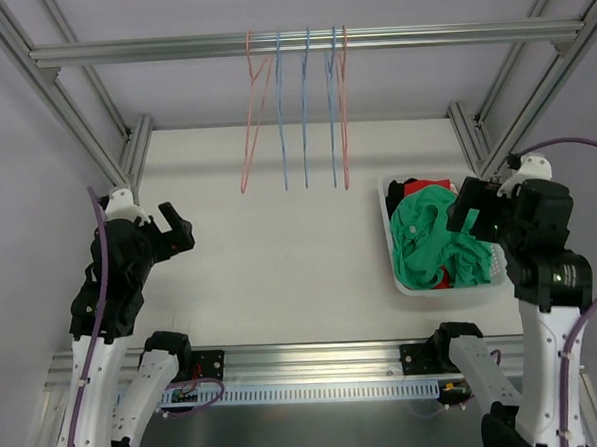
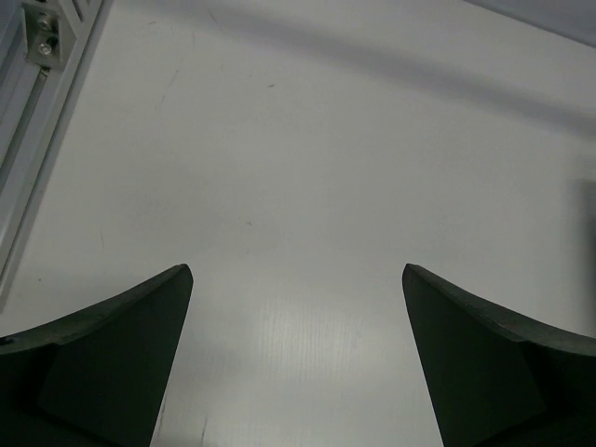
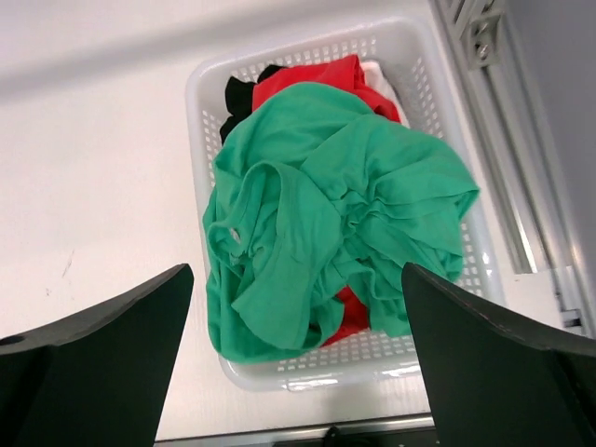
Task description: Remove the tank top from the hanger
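— Where is the green tank top [image 1: 435, 241]?

— Crumpled in the white basket [image 1: 393, 269] at about 3 o'clock on the bench [image 1: 280, 244] in the top view. It lies on top of the pile. From the right wrist camera it [image 3: 326, 223] covers most of the basket [image 3: 200, 102], with a red garment [image 3: 312, 79] and a black garment [image 3: 240, 93] showing at 12 o'clock, along the far wall.

— And the hangers [image 1: 297, 108]?

— Pink and blue ones hang close together from the rail [image 1: 169, 50] at 12 o'clock, well apart from the basket.

— The right gripper [image 1: 468, 210]?

— It hovers over the basket, its fingers spread wide [image 3: 298, 270] and nothing between them.

— The left gripper [image 1: 168, 225]?

— At 9 o'clock, above bare bench, its fingers also wide apart [image 2: 298, 270] and gripping nothing.
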Controlling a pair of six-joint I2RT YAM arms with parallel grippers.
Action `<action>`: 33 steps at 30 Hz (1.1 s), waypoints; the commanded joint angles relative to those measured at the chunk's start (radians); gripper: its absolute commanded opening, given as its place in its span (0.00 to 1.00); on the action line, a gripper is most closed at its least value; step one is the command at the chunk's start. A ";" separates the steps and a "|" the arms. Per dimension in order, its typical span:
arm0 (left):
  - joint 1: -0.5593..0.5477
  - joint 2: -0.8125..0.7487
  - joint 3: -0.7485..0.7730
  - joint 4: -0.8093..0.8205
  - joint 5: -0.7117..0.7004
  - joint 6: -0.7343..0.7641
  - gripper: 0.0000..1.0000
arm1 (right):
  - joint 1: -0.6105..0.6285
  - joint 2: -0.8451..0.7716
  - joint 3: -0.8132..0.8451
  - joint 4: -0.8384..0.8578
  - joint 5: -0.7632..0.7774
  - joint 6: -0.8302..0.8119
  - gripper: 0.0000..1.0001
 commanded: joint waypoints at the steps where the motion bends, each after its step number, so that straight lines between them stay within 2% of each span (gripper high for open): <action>1: 0.010 -0.080 0.101 -0.085 0.017 0.060 0.99 | 0.043 -0.114 0.099 -0.181 0.042 -0.103 0.99; 5: 0.010 -0.151 0.163 -0.172 0.022 0.097 0.99 | 0.077 -0.209 0.162 -0.289 0.068 -0.118 0.99; 10: 0.010 -0.186 0.234 -0.287 0.057 0.139 0.99 | 0.127 -0.361 0.142 -0.360 0.073 -0.109 1.00; 17: 0.008 -0.285 0.168 -0.347 0.039 0.150 0.99 | 0.195 -0.463 0.104 -0.430 0.188 -0.095 1.00; 22: 0.008 -0.331 0.128 -0.346 0.063 0.128 0.99 | 0.204 -0.487 0.050 -0.427 0.188 -0.091 0.99; 33: 0.010 -0.331 0.103 -0.329 0.101 0.114 0.99 | 0.207 -0.454 0.061 -0.406 0.208 -0.083 0.99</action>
